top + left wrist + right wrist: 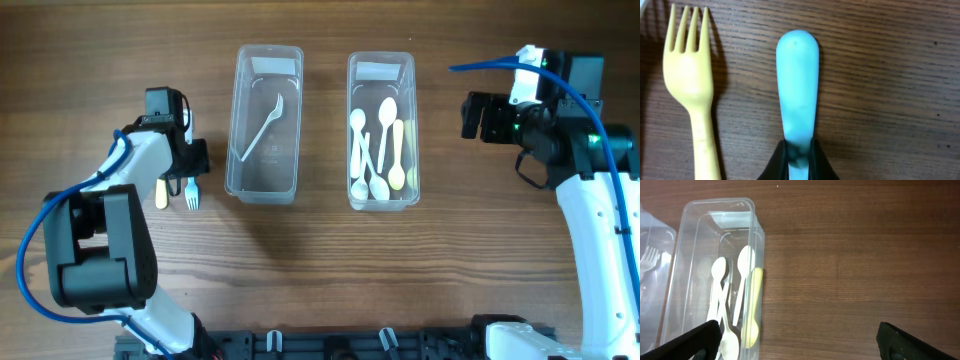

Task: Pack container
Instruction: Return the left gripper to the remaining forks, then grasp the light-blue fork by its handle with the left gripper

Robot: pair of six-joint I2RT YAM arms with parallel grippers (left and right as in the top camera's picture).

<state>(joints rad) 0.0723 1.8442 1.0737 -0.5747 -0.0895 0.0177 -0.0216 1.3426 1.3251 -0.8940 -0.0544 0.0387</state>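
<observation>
A: Left claw (800,159) pinches the blue utensil (797,85) on the tabletop (890,75), beside the yellow fork (690,85).

B: Narrow hold. It could swivel or slip on the way to the box (266,185). Right claw (802,342) hangs wide.

Wood table (320,270): L bin (285,160), R bin (411,110), yellow fork (160,193), blue fork (192,196).

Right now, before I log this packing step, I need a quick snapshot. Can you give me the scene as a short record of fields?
Left end effector: shut on blue utensil
Right end effector: open, empty, right of both containers
Left container: one white fork
Right container: several spoons, white plus one yellow
Loose on table: yellow fork, beside the blue utensil
</observation>
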